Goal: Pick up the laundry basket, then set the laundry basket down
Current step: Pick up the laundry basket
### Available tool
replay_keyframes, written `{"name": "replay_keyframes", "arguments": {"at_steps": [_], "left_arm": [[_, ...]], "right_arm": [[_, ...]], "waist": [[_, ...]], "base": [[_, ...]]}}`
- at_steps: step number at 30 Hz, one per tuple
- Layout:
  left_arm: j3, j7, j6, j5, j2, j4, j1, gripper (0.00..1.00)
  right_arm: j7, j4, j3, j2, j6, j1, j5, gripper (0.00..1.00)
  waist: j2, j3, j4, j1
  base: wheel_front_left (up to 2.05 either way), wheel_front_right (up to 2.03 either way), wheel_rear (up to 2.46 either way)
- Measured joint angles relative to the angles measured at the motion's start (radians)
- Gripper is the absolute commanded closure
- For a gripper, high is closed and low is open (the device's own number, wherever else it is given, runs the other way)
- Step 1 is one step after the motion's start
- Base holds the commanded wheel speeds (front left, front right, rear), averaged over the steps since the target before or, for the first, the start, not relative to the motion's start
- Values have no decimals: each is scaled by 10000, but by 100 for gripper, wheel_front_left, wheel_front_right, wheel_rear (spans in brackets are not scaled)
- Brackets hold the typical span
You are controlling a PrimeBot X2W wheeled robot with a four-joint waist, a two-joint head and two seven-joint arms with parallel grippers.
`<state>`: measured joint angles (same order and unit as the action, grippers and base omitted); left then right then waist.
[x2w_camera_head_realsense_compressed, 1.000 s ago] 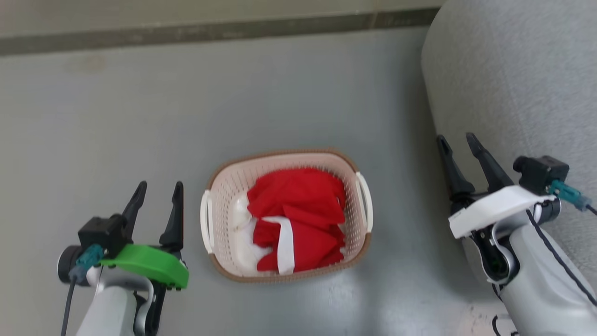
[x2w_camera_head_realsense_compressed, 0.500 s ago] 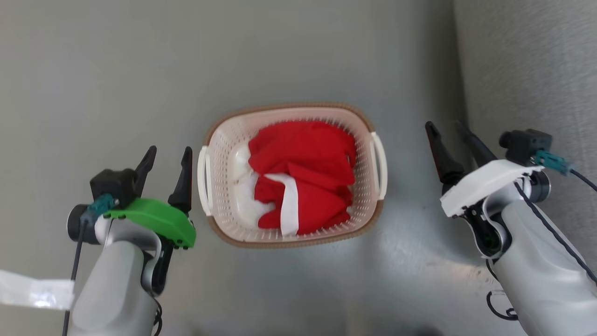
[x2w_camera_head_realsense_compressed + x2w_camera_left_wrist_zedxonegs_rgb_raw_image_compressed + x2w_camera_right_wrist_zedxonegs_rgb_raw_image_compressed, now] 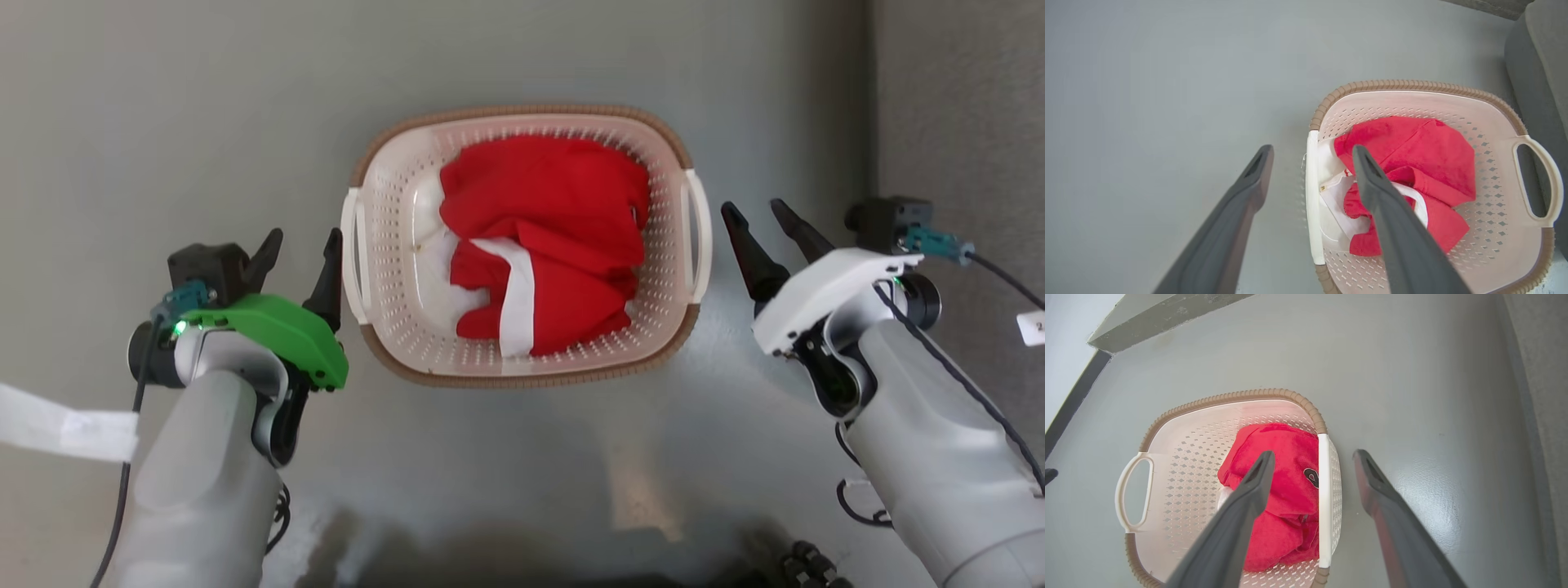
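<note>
The laundry basket (image 3: 522,109) stands on the grey floor, cream-pink and perforated, with a brown rim and a white handle on each side. Red and white clothes (image 3: 547,237) lie inside it. My left gripper (image 3: 304,238) is open just left of the left handle (image 3: 351,245). In the left wrist view that handle (image 3: 1310,196) lies between the spread fingers of the left gripper (image 3: 1311,149). My right gripper (image 3: 751,208) is open just right of the right handle (image 3: 700,237). In the right wrist view the right gripper (image 3: 1314,454) straddles that handle (image 3: 1323,490). Neither holds anything.
A grey upholstered piece of furniture (image 3: 955,98) rises close on the right, behind my right arm. A white paper strip (image 3: 57,425) hangs at the left edge. Dark cables (image 3: 808,563) lie at the bottom right. A dark skirting board (image 3: 1069,404) runs along the wall.
The head camera has tipped down, so the basket sits higher and larger in the picture. Both open grippers have closed in on the basket's side handles.
</note>
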<state>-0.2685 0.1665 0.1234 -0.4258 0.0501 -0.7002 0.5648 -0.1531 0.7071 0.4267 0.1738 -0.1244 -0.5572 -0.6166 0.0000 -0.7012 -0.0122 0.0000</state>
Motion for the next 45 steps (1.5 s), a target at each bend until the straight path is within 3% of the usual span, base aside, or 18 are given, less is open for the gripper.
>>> {"name": "replay_keyframes", "arguments": {"at_steps": [32, 33, 34, 36, 37, 38, 39, 40, 45], "left_arm": [[-1323, -303, 12, -654, -238, -2366, 2543, 0], [-1363, -297, 12, -665, -238, -2410, 2564, 5], [-1417, -295, 12, -706, -240, -2474, 2577, 17], [-1524, -295, 12, -838, -244, -2604, 2600, 47], [-1567, -297, 12, -963, -245, -2629, 2608, 53], [-1618, -297, 36, -1045, -265, -2633, 2622, 66], [-1684, -297, 48, -1095, -288, -2642, 2649, 91], [-1755, -293, 61, -1139, -328, -2637, 2672, 100], [-1992, -288, 58, -1363, -341, -2713, 2756, 100]], "right_arm": [[157, 1653, 1206, -71, 0, -2251, -711, 0], [113, 1691, 1252, -75, 0, -2285, -711, 0], [79, 1718, 1287, -75, 0, -2325, -711, 12], [13, 1735, 1348, -75, 0, -2399, -715, 53], [-42, 1745, 1379, -75, 0, -2429, -729, 72], [-58, 1756, 1415, -75, 0, -2452, -757, 91], [-127, 1787, 1463, -77, -2, -2486, -805, 100], [-138, 1785, 1534, -117, -46, -2515, -815, 100], [-245, 1977, 1708, -148, 15, -2551, -1022, 100]], "waist": [[0, -2516, 135, 1], [0, -2525, 139, 1], [0, -2529, 142, 1], [0, -2531, 143, 1], [0, -2531, 142, 1], [0, -2529, 140, 1], [0, -2525, 137, 1], [0, -2520, 133, 1], [0, -2422, 120, 1]], "base": [[0, 0, 0], [0, 0, 0], [0, 0, 0], [0, 0, 0], [0, 0, 0], [0, 0, 0], [0, 0, 0], [0, 0, 0], [0, 0, 0]]}}
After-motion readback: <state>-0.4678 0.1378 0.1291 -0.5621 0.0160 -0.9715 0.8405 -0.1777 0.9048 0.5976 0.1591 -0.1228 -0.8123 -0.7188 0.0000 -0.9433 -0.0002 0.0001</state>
